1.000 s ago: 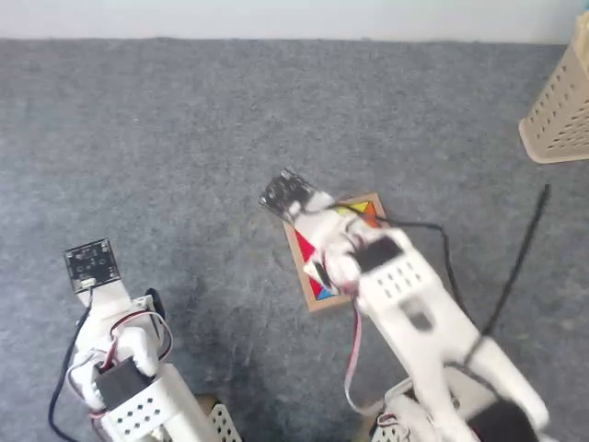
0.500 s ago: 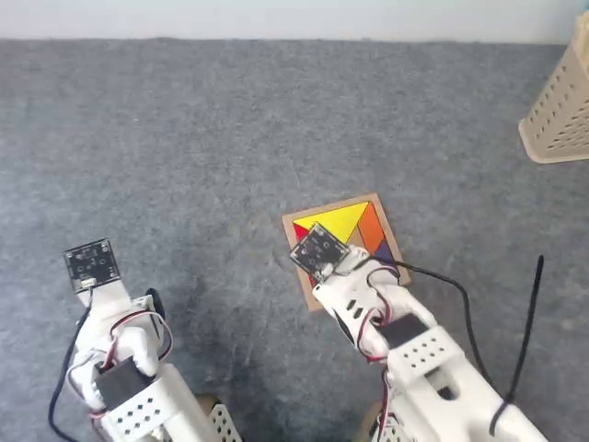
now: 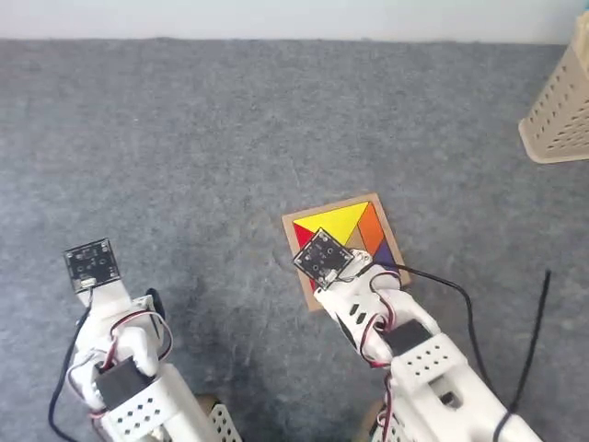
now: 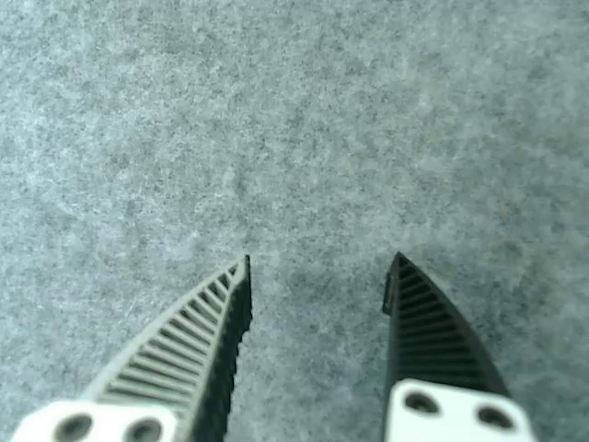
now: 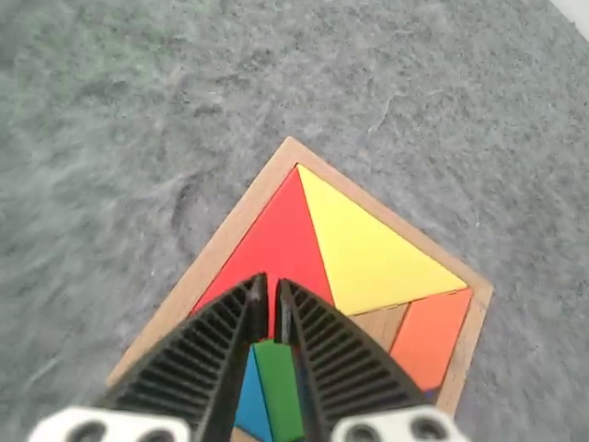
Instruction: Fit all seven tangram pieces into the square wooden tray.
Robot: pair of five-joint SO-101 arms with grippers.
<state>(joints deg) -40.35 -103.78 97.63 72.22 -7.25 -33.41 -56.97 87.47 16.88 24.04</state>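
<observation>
We count one tray (image 5: 230,230), six pieces (image 5: 368,239) showing; right fingers (image 5: 230,341) nearly closed, empty, above it; left fingers (image 4: 212,322) spread, empty, over bench (image 4: 276,110).

Illum.: bright, even, diffuse. Soft shadow on counter (image 3: 184,138) beside left arm (image 3: 129,387); faint shadow under left end effector (image 4: 322,260).

The tray (image 5: 379,324) was pale wood, with a red piece (image 5: 276,239), a yellow piece (image 5: 363,249), an orange piece (image 5: 433,331), a green piece, a blue piece and a purple piece. The tabletop (image 3: 184,138) was mottled grey. The right gripper (image 5: 271,285) was black and ribbed; the left gripper (image 4: 317,267) showed grey ribbing. The basket (image 3: 561,101) was beige and slotted.
</observation>
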